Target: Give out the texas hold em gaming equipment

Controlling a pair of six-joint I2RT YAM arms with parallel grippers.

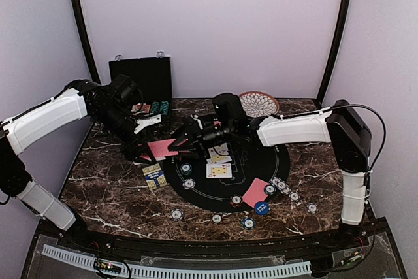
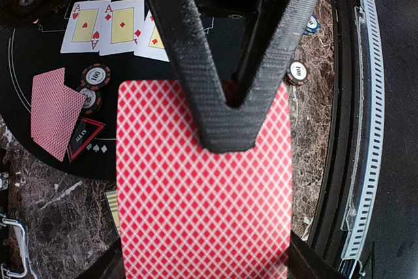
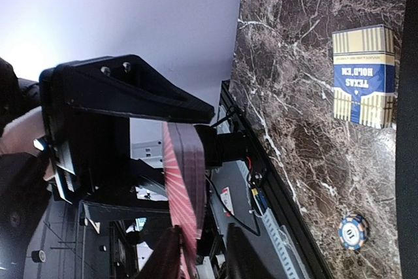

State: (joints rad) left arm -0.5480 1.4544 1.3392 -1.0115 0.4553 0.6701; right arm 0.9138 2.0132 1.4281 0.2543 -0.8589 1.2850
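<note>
Pinching red-backed cards (image 2: 202, 213) (seemingly several), left fingers (image 2: 219, 122) closed.

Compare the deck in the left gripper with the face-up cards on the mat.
The deck is held up, clamped in the left gripper; the face-up cards lie flat on the mat. The deck shows its red patterned back; the face-up cards show yellow faces. Both are playing cards.

we see a red diamond-backed stack of cards (image 2: 202, 194) held up off the marble (image 1: 111, 187), its back filling the left wrist view. three yellow-faced cards (image 2: 121, 25) lie face up in a row on the black mat (image 1: 209, 194). two overlapping red-backed cards (image 2: 55, 112) lie beside two striped chips (image 2: 95, 75) and a red-triangle marker (image 2: 85, 136). more chips (image 1: 177, 214) dot the near marble, and a blue button (image 1: 262, 208) sits at the mat's near edge.
</note>
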